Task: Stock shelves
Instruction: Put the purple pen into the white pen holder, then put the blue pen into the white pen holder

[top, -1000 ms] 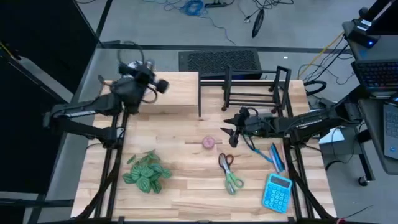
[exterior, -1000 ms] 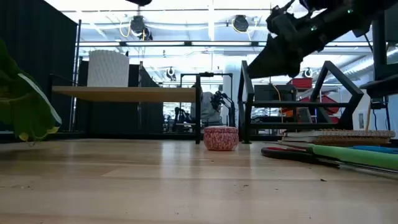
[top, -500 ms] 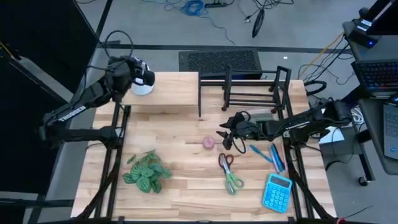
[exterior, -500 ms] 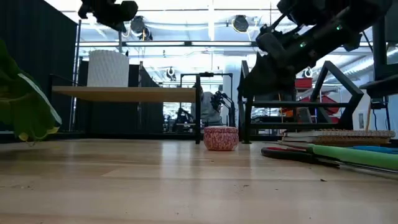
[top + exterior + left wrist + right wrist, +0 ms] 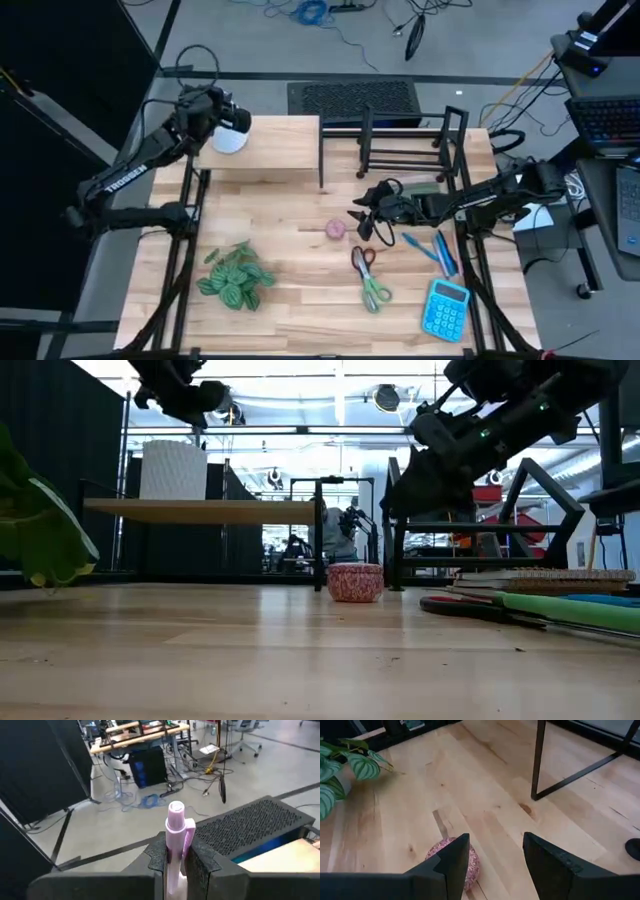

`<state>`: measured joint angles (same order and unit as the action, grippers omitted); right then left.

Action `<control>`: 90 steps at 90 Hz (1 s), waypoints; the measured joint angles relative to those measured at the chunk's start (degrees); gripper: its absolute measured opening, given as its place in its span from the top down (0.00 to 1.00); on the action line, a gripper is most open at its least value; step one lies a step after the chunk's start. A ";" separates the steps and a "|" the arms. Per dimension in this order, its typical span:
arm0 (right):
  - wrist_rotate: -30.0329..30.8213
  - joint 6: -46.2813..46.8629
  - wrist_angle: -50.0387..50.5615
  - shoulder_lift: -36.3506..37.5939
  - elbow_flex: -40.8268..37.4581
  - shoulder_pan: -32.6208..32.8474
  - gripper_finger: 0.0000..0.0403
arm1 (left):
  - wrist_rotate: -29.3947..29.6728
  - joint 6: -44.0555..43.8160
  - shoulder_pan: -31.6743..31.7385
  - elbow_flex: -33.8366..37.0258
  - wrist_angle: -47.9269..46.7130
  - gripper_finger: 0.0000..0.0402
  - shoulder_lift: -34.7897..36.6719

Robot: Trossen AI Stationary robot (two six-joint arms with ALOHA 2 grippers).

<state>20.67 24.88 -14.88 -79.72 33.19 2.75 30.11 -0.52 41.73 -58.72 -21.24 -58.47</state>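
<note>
A: Two shelf units are standing at the back of the desk [image 5: 300, 260]: the pale-wood riser shelf [image 5: 275, 150] on the left and the black wire rack [image 5: 405, 140] on the right. A white ribbed cup [image 5: 173, 470] is sitting on the riser's top; what it is holding cannot be told.

B: Left gripper [image 5: 175, 852]?

A: It is hovering above the riser beside the cup, its fingers [image 5: 156, 856] clamping a purple pen [image 5: 175, 827]. Half a second ago it was nearly there; it is now sitting slightly further back.

B: Right gripper [image 5: 492, 852]?

A: It is hanging low over the desk, fingers [image 5: 451, 857] spread apart, a small pink bowl [image 5: 335, 229] just ahead of them. It is keeping the same position as half a second ago.

B: Loose stock?

A: A leafy plant [image 5: 236, 277], scissors [image 5: 368, 278], blue pens [image 5: 440, 250] and a blue calculator [image 5: 445, 308] are lying on the desk, unmoved.
</note>
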 joint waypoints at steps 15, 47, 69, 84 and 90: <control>0.02 0.00 -0.03 0.00 0.00 0.72 0.58 | -0.42 -0.70 -0.12 0.02 -2.25 0.92 -1.37; -0.09 -0.33 0.07 0.00 0.00 2.30 0.58 | -2.51 -0.64 -0.12 -1.09 -3.15 0.66 -1.33; -3.33 -1.30 0.85 0.60 0.00 2.23 0.58 | -2.95 -0.09 -0.75 -4.63 -3.63 0.56 0.80; -7.46 -3.33 3.64 4.26 0.05 2.29 0.58 | -2.92 1.87 -2.81 -7.46 -3.23 0.56 2.92; -10.30 -3.41 7.99 7.08 0.07 2.31 0.58 | -2.93 2.95 -4.38 -8.28 -3.33 0.56 3.42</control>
<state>10.36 21.47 -6.88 -72.64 33.26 5.06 27.18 2.43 37.34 -67.00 -24.57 -55.05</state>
